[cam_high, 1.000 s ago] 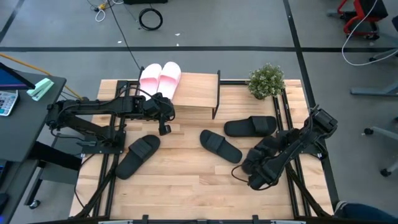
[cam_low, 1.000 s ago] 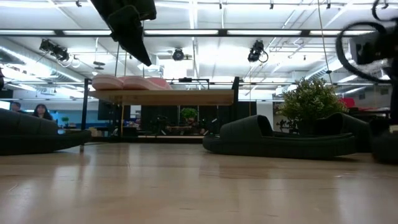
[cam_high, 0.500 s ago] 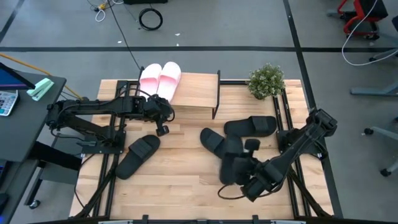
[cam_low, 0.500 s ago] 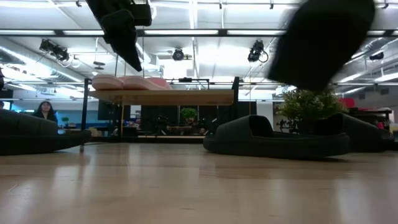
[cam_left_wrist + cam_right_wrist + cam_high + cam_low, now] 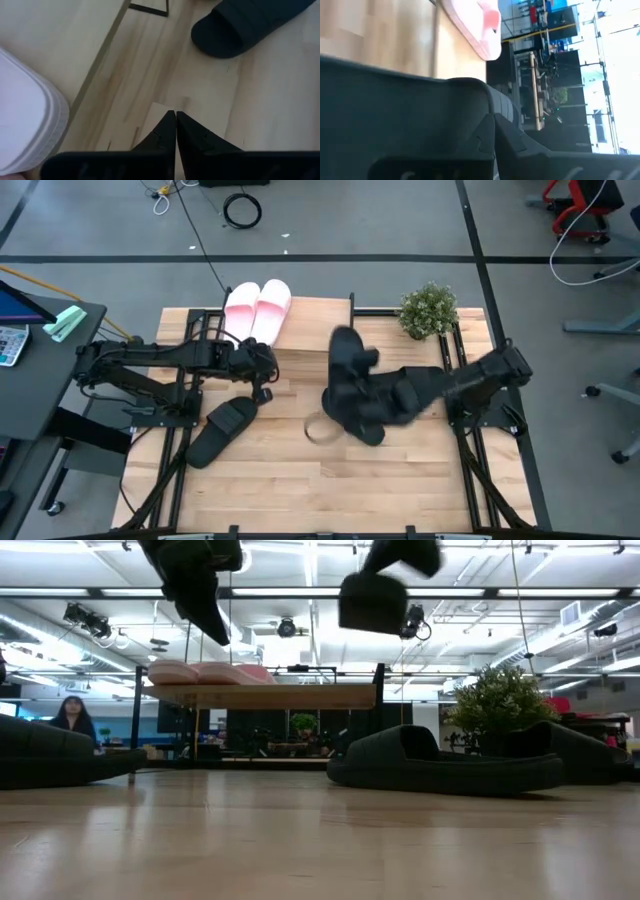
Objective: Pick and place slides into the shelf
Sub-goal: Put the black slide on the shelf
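**Q:** High view: which arm is carrying something?

**A:** The right arm. The right end effector (image 5: pixel 494 122) reaches in over the middle of the counter (image 5: pixel 300 480). Its fingers are pressed together on the edge of a black slide (image 5: pixel 345 365), which they hold raised clear of the counter. In the low view this held slide (image 5: pixel 375 602) hangs high, above the level of the shelf board.

**Q:** Where is the shelf relative to that end effector?

**A:** The shelf (image 5: pixel 310 325) stands just beyond the held slide, at the far edge of the counter. Its light top board is partly overlapped by the slide in the high view. Two pink slides (image 5: pixel 258 305) lie side by side on the board's end, the end nearer the left arm.

**Q:** What is the state of the left end effector?

**A:** The left end effector (image 5: pixel 262 388) hovers beside the shelf end that bears the pink slides. The left wrist view shows its fingers (image 5: pixel 167 132) closed tip to tip with nothing between them, pointing down at bare wood.

**Q:** Where are the remaining slides?

**A:** A second black slide (image 5: pixel 222 430) lies flat on the counter, near and on the operator's side of the left end effector. A third black slide (image 5: pixel 358 423) rests directly beneath the held one. A fourth black slide (image 5: pixel 425 375) lies under the right forearm, behind the right end effector. A small potted plant (image 5: pixel 428 310) stands well beyond it, at the far corner.
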